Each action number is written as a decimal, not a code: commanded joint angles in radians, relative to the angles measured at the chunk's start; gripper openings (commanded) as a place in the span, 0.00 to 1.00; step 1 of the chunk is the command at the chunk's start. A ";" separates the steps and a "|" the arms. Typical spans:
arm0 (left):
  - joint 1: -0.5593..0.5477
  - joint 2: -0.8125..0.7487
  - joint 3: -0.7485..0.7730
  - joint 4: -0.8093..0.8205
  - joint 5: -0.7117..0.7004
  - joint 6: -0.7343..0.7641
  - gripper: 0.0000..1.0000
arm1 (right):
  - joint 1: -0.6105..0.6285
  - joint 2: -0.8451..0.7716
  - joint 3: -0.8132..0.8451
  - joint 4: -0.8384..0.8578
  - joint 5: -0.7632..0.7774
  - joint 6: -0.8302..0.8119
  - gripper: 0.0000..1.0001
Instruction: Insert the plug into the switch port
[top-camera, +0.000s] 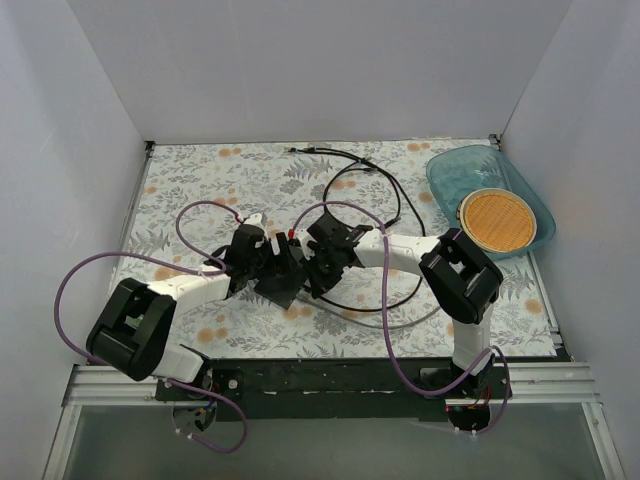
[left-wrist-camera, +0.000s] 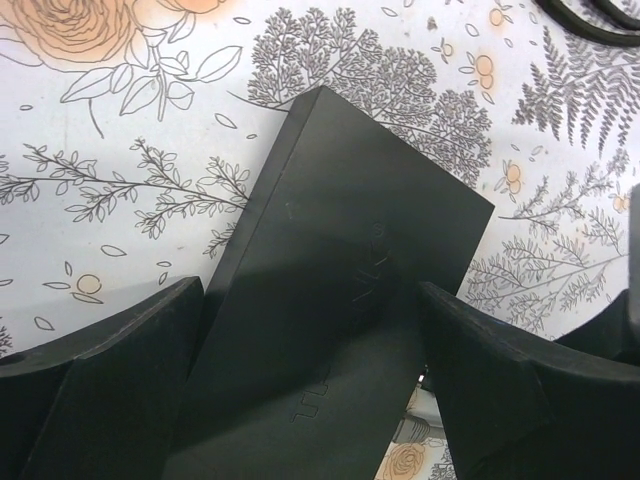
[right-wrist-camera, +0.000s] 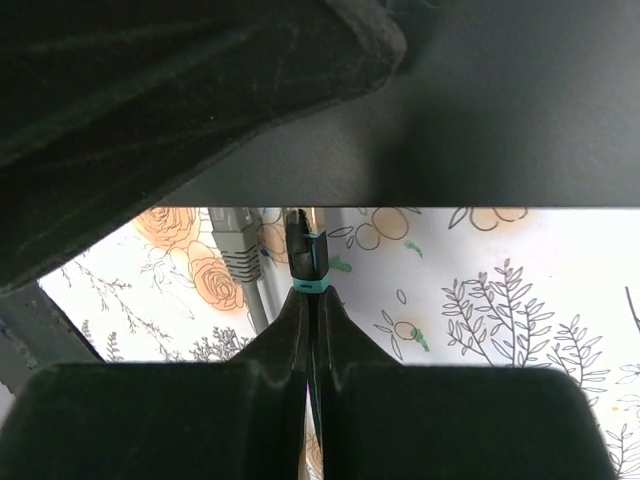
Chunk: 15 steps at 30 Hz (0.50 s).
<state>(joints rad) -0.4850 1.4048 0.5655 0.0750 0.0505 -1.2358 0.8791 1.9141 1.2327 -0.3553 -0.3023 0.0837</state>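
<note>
Switch: flat black box at the middle of the floral table cover, lying askew between both arms. Left gripper straddles it, jaws spread wide, one finger against each long side, so it has the box clasped across its width. Right gripper is pinched fully together on the plug, a slim black connector with a teal band; the plug's tip meets the switch's port edge, but how deep it sits cannot be told. Just beside it on the left, a grey plug with grey lead already occupies a neighbouring port. The blurred dark bulk of the left gripper crowds the upper left of the right wrist view. A black cable loops over the far part of the cover. At far right, well apart, is a blue tray holding a round woven disc. There is raised lettering on the switch's top face, which is not legible.
</note>
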 joint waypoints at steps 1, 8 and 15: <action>-0.061 0.014 0.077 -0.129 0.098 -0.106 0.86 | -0.005 0.005 0.027 0.300 0.104 0.007 0.03; -0.030 0.028 0.112 -0.201 0.008 -0.129 0.89 | -0.006 -0.013 -0.016 0.217 0.176 -0.005 0.24; 0.008 0.020 0.114 -0.221 -0.037 -0.129 0.91 | -0.005 -0.043 -0.042 0.144 0.249 -0.001 0.39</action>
<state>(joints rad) -0.4824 1.4384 0.6567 -0.0891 -0.0387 -1.3197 0.8780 1.8919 1.2110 -0.2802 -0.1703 0.0971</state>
